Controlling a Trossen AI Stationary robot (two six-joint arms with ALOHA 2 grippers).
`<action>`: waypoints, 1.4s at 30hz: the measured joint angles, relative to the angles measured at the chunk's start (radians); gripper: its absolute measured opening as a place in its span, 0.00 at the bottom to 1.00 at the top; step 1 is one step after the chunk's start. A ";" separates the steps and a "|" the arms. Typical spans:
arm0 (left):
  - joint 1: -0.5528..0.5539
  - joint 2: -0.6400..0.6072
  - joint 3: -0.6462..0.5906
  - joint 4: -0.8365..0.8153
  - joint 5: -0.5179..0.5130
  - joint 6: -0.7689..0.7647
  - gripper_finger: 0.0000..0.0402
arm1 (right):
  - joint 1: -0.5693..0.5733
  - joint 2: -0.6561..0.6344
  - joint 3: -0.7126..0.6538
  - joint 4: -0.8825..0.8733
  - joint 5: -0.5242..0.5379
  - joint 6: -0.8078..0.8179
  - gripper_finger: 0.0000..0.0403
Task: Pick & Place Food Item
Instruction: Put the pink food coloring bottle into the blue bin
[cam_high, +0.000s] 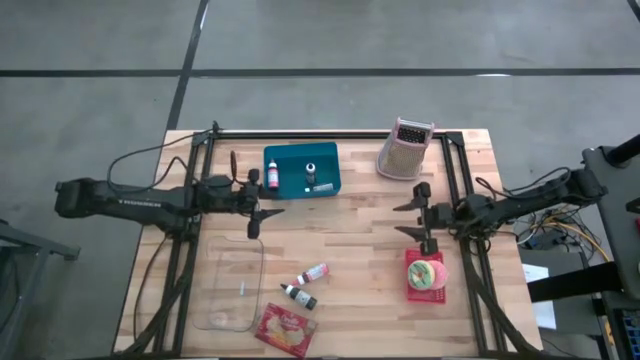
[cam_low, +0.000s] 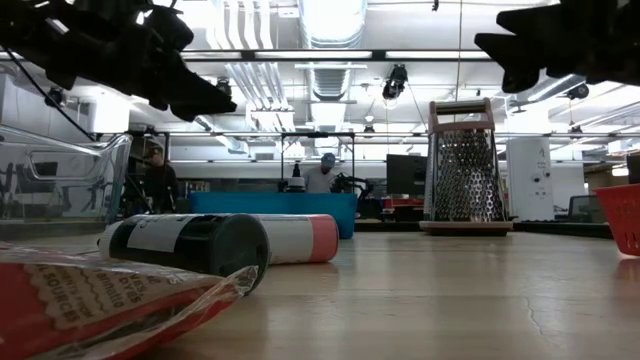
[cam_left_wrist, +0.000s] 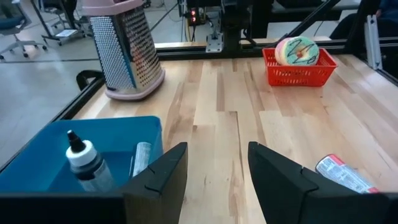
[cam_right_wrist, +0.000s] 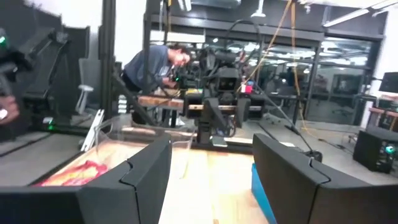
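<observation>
A round pink, yellow and green food item (cam_high: 428, 272) (cam_left_wrist: 297, 50) lies in a small red basket (cam_high: 412, 288) (cam_left_wrist: 298, 71) on the table's right side. My right gripper (cam_high: 410, 220) (cam_right_wrist: 211, 177) stands open above the table just beyond the basket's far side, nothing between its fingers. My left gripper (cam_high: 262, 218) (cam_left_wrist: 217, 177) hangs open over the table's left half, between the blue tray (cam_high: 302, 170) and a clear container (cam_high: 232, 285), holding nothing. A red snack packet (cam_high: 286, 331) (cam_low: 90, 300) lies flat at the near edge.
A metal grater (cam_high: 404, 148) (cam_left_wrist: 124, 53) stands at the far right. The blue tray holds small bottles (cam_left_wrist: 87, 165). Two more bottles (cam_high: 316, 272) (cam_high: 298, 296) lie on their sides near the middle. Bare wood stretches between the two grippers. People work in the room behind.
</observation>
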 joint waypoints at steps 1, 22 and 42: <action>0.000 0.010 0.000 0.011 0.003 0.000 0.43 | -0.001 -0.004 -0.009 0.013 0.001 0.003 0.54; -0.028 0.116 0.039 0.017 0.098 -0.103 0.43 | -0.011 -0.009 -0.027 0.020 0.024 -0.013 0.54; -0.213 0.366 0.354 -0.330 0.127 -0.345 0.43 | -0.041 -0.011 -0.025 0.021 0.023 -0.004 0.54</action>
